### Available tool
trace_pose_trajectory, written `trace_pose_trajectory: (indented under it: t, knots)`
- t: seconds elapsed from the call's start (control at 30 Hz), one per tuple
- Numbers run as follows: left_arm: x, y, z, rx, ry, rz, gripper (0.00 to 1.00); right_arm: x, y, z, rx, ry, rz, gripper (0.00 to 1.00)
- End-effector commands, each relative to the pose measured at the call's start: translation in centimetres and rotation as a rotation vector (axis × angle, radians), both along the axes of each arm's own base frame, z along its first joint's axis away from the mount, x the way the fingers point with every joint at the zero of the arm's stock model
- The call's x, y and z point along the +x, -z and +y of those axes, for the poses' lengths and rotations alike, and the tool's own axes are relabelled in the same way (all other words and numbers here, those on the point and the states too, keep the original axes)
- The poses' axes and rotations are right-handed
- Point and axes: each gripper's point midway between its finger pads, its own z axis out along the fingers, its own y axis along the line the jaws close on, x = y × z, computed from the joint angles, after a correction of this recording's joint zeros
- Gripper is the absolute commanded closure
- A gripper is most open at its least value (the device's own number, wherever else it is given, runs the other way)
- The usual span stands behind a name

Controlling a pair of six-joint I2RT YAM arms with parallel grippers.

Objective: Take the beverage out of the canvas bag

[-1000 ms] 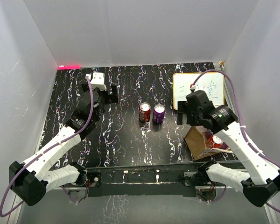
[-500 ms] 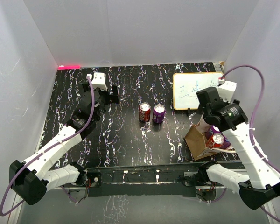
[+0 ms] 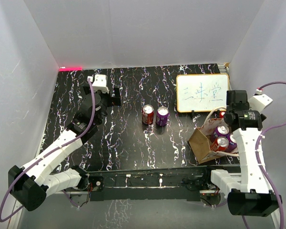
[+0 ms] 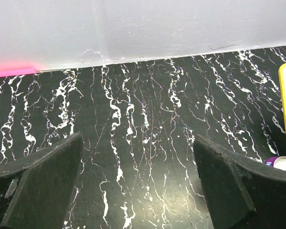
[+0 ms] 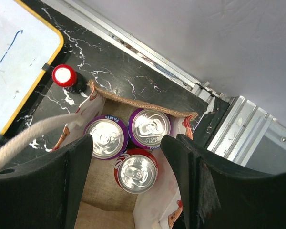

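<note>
The canvas bag stands open at the table's near right. Inside it the right wrist view shows two purple beverage cans and a red one, all upright, ringed by the burlap rim. My right gripper hangs over the bag's mouth, jaws apart, with the red can showing between and below the fingers; nothing is gripped. A cream handle crosses beside the left finger. My left gripper hovers open over bare table at the far left.
A red can and a purple can stand mid-table. The white board lies behind the bag, with a red-capped bottle at its edge. A metal rail and the side wall lie close beyond the bag.
My right arm has swung right, from beside the white board to above the bag's mouth, and its jaws have narrowed. The left arm has stayed put.
</note>
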Motion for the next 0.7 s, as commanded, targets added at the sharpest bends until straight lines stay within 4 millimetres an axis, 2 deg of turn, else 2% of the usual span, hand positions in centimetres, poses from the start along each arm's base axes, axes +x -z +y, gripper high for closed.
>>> trace_pose_trajectory:
  t: [0.0, 0.07, 0.23, 0.4, 0.5, 0.67]
  knots:
    - [-0.7, -2.3, 0.5, -0.031, -0.013, -0.062, 0.03, 2.1, 0.5, -0.1, 0.078, -0.006, -0.05, 0.31]
    - [-0.8, -2.5, 0.6, -0.029, -0.017, -0.069, 0.03, 2.3, 1.6, 0.5, 0.131, -0.013, -0.039, 0.32]
    - [-1.0, -2.7, 0.6, -0.024, -0.023, -0.08, 0.03, 1.2, 4.1, 0.5, 0.183, 0.039, 0.009, 0.32]
    - [-1.4, -3.0, 0.1, -0.018, -0.011, -0.09, 0.03, 0.1, 4.8, 0.0, 0.203, 0.114, 0.018, 0.35]
    - [-1.7, -3.2, -0.2, -0.011, -0.004, -0.099, 0.03, 0.3, 5.7, 0.1, 0.213, 0.103, 0.026, 0.38]
    - [-2.1, -3.2, -0.8, 0.003, 0.009, -0.107, 0.03, 0.5, 6.5, -0.1, 0.216, 0.111, 0.058, 0.35]
